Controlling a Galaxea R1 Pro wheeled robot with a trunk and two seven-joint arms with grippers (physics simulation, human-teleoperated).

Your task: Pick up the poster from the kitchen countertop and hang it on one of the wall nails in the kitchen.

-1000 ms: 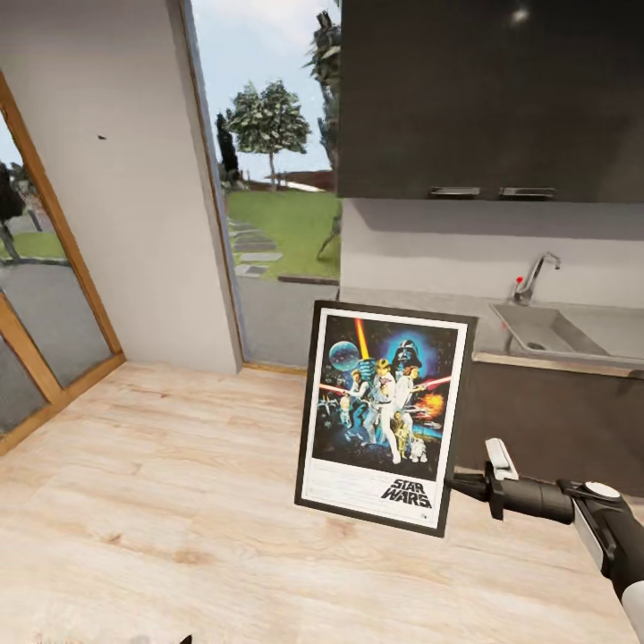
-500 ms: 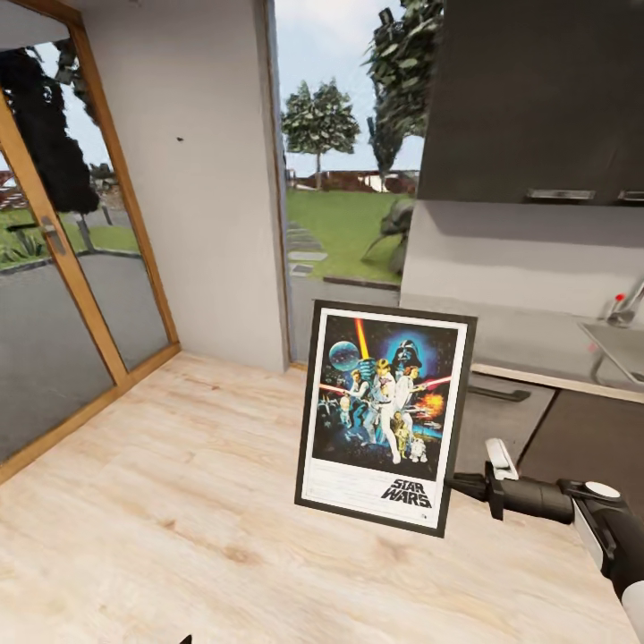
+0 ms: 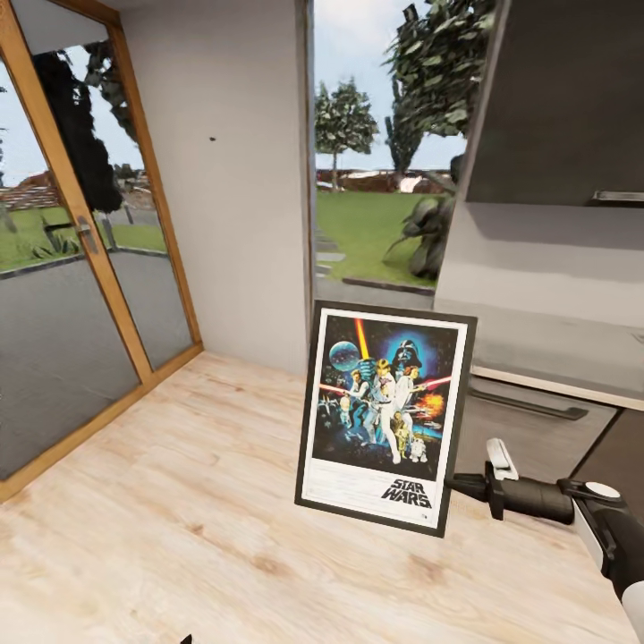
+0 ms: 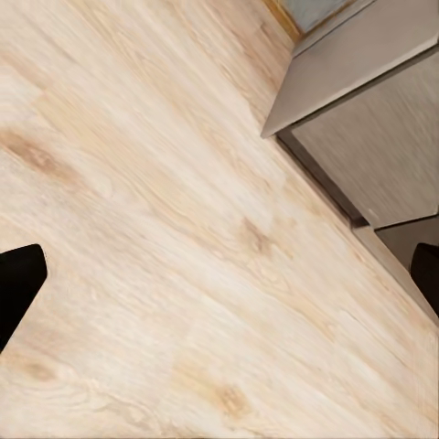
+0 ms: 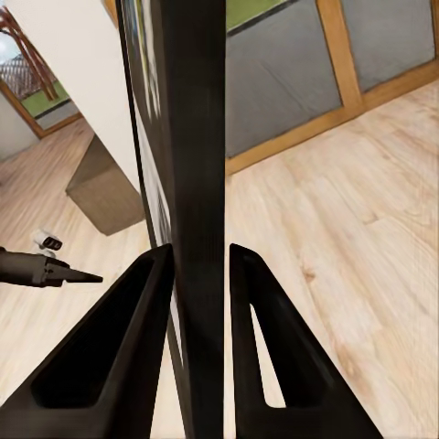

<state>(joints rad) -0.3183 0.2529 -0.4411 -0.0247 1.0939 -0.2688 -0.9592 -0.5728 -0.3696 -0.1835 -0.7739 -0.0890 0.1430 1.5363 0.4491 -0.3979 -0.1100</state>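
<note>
- While held clear of the floor, the poster (image 3: 385,416) stands upright in mid-air, slightly tilted, artwork facing the head camera, "STAR WARS" logo at its bottom.
- Right claw (image 3: 458,484) grips the poster's lower right edge; in the right wrist view the two dark fingers (image 5: 119,352) press close on either side of the thin black frame (image 5: 197,183), seen edge-on.
- Right arm (image 3: 572,505) reaches in from the lower right of the head view.
- Left claw (image 4: 219,283): dark fingertips (image 4: 16,283) sit wide apart at opposite sides of the left wrist view, nothing between them, light wood floor (image 4: 165,238) beneath.
- Behind the poster, the grey surface (image 3: 555,353) runs along the right wall over dark cabinets (image 3: 528,429) with a bar handle.
- Dark upper cabinet (image 3: 572,98) above the surface.
- Grey wall panel (image 3: 233,197) left of the poster carries a small dark nail (image 3: 212,139).
- Wood-framed glass door (image 3: 80,268) at far left; open gap beyond shows lawn and trees (image 3: 376,179).
</note>
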